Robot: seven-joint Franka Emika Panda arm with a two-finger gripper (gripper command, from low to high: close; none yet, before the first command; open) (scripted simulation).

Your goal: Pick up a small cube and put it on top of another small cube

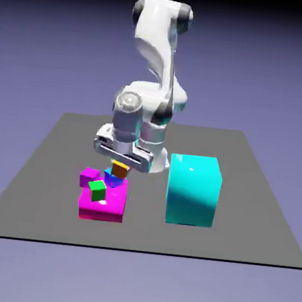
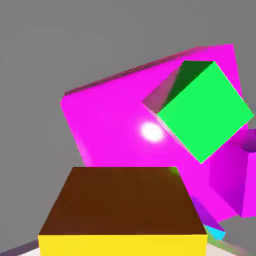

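Observation:
The small orange cube sits right under the hand, and my gripper is shut on it. In the hand view the orange cube fills the bottom middle, brown-orange with a yellow face at the lower edge, and it hides both fingertips. The small blue cube lies directly below and slightly to the exterior view's left of the orange one; whether they touch I cannot tell. In the hand view only a cyan sliver of the blue cube shows, at the lower right.
A flat magenta block lies just in front of the blue cube, with a tiny green cube on it. A tiny magenta cube stands beside them. A big cyan block rises at the exterior view's right.

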